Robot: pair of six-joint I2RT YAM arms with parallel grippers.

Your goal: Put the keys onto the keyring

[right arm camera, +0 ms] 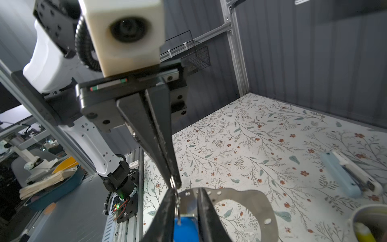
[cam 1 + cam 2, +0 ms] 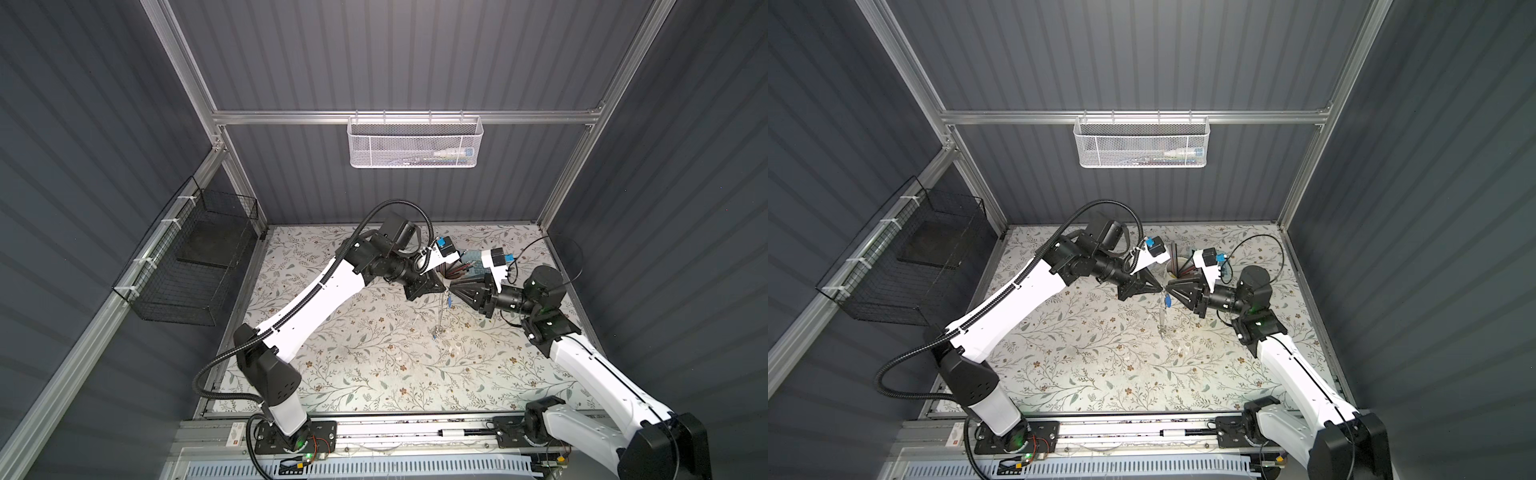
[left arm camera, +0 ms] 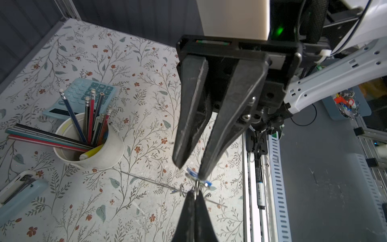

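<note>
Mid-task: keyring [image 1: 228, 194] hangs aloft over table [image 2: 374, 353], left gripper [image 1: 174, 183] pinched shut on its rim; right gripper [image 3: 191, 170], jaws slightly apart around 1 blue-tagged key [image 1: 185, 228], grip unclear; threading not confirmed.

Cup [image 3: 111, 150] of pencils [image 3: 90, 117] beside calculator [image 3: 79, 94]; stapler [image 3: 21, 194] apart.
</note>
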